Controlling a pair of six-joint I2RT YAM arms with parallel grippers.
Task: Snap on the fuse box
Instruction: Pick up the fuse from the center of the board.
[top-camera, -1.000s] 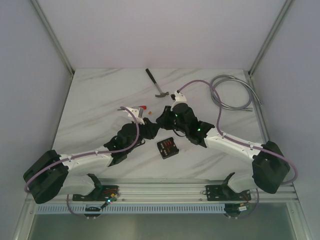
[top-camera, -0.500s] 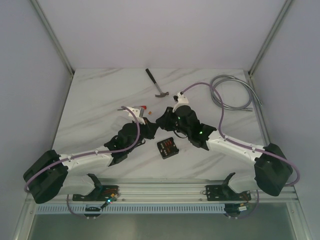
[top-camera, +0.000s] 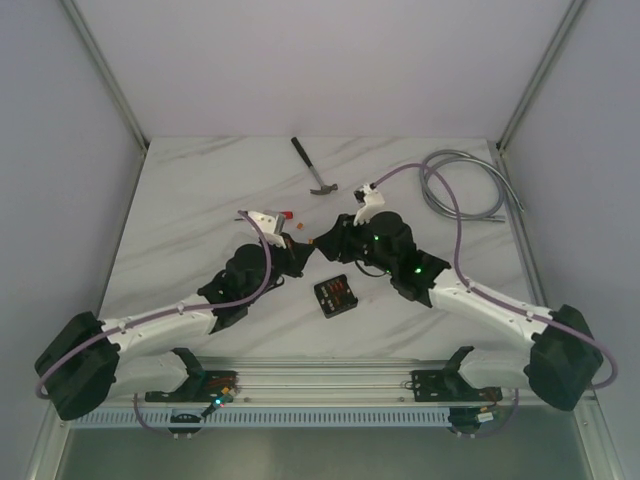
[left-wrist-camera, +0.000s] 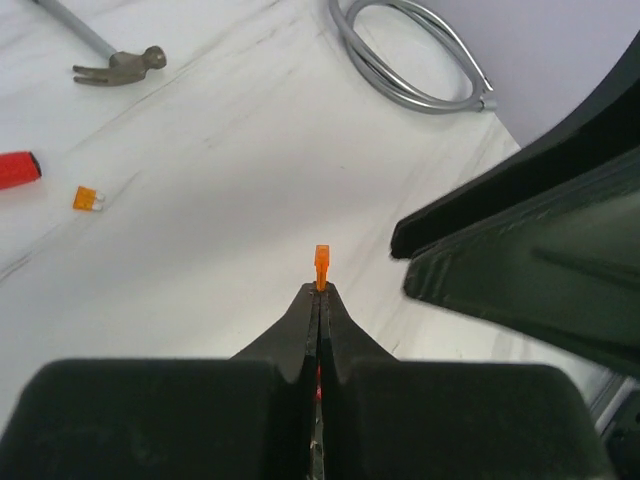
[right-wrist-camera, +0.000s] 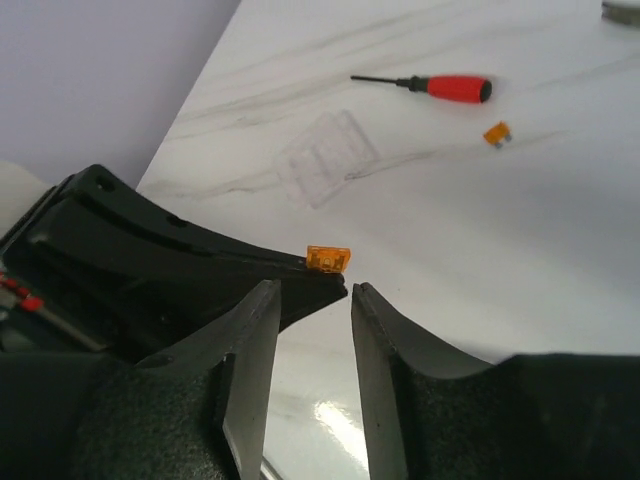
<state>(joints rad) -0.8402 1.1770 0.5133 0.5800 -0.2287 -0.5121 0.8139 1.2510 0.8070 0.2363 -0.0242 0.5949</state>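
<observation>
The fuse box (top-camera: 335, 295) is a small black square box with red and orange fuses in its slots. It lies on the table just in front of both grippers and is out of both wrist views. My left gripper (top-camera: 306, 247) (left-wrist-camera: 321, 290) is shut on a tiny orange fuse (left-wrist-camera: 321, 266), which sticks out of its tips above the table. My right gripper (top-camera: 322, 241) (right-wrist-camera: 312, 290) is open and empty. It faces the left gripper tip to tip, with the held fuse (right-wrist-camera: 328, 259) just beyond its open jaws.
A hammer (top-camera: 315, 168) lies at the back, and a coiled grey cable (top-camera: 465, 185) at the back right. A red-handled screwdriver (right-wrist-camera: 445, 88), a loose orange fuse (right-wrist-camera: 497, 133) and a clear plastic lid (right-wrist-camera: 325, 157) lie left of centre.
The right arm's wrist and elbow have swung to the right while its gripper stays close to the left gripper's tips. The left arm has shifted slightly. The fuse box has not moved.
</observation>
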